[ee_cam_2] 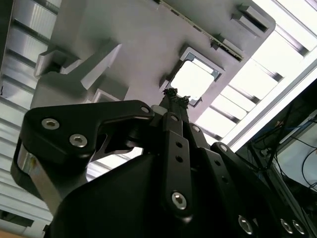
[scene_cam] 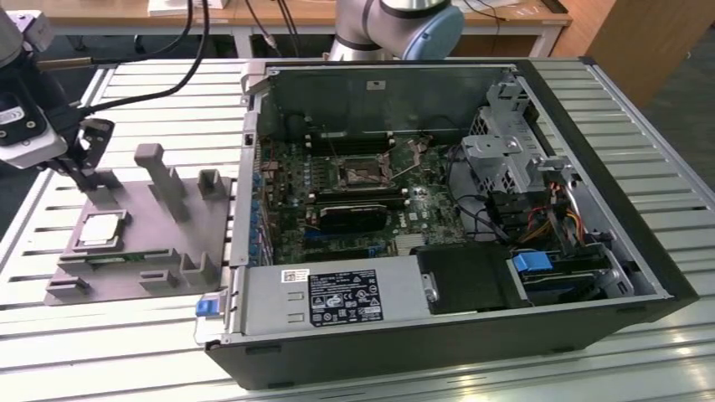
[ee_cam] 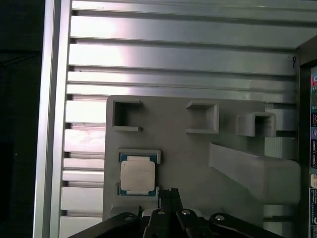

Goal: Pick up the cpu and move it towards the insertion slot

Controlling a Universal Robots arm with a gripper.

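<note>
Poised with black hand point(ee_cam: 169, 192) closed on nothing, just beside small flat silver-grey square cpu point(ee_cam: 137, 177); lying in grey plastic fixture block point(scene_cam: 146, 251) on slatted metal worktop point(scene_cam: 90, 352), well apart from shiny-framed square insertion slot point(scene_cam: 363, 173).

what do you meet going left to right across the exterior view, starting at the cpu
cpu → tall grey post → insertion slot → metal drive cage
</note>
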